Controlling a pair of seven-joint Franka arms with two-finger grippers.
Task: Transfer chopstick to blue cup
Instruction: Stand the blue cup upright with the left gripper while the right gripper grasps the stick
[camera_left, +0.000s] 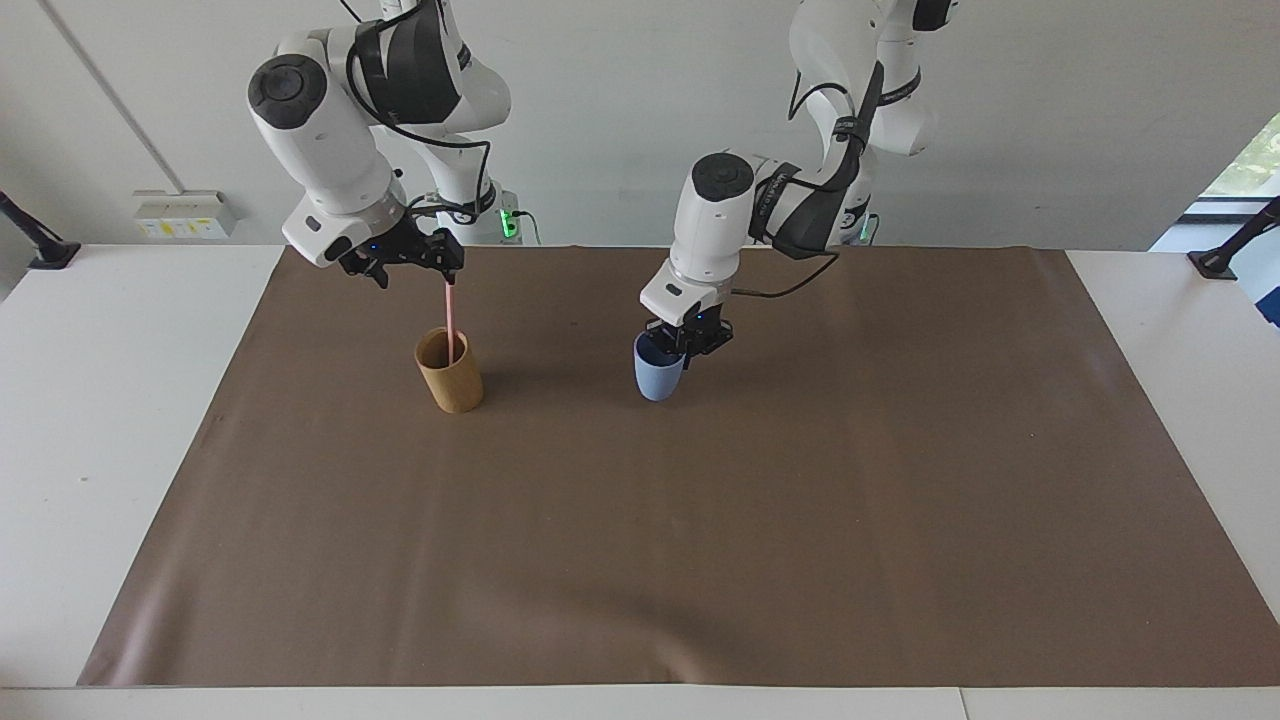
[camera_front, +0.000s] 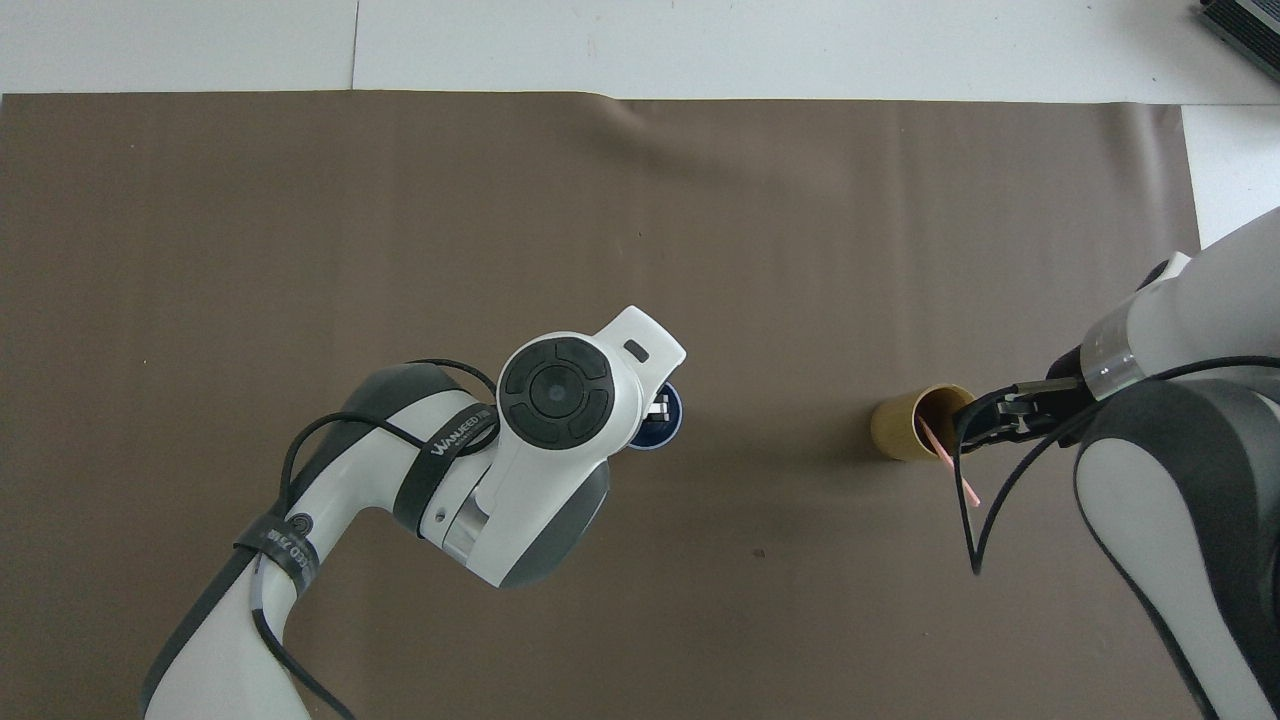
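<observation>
Left gripper (camera_left: 690, 341): clamped on the rim of the blue cup (camera_left: 657, 375), one finger inside the cup and one outside; the arm reaches in over the middle of the desk.
Right gripper (camera_left: 410, 262): at the top end of the chopstick (camera_left: 451, 322), fingers spread wide on either side of the tip; whether they touch it cannot be told.
Blue cup: upright, base at or just above the brown mat (camera_left: 700, 520), about mid-desk; contact with the mat cannot be told. Dark blue interior shows in the overhead view (camera_front: 662, 433), mostly covered by the left wrist.
Chopstick: pink, standing nearly upright in the tan cup (camera_left: 450, 372), lower end inside it, upper half well clear of the rim.
Tan cup: upright on the mat, toward the right arm's end of the desk, well apart from the blue cup and about level with it.
Writing: black strap on the left arm carries white lettering, partly legible, reads roughly "WANJEED" (camera_front: 457, 438); a second strap lower on the same arm is printed too, unreadable.
Desk (camera_left: 90, 400): white, mat covering most of it.
</observation>
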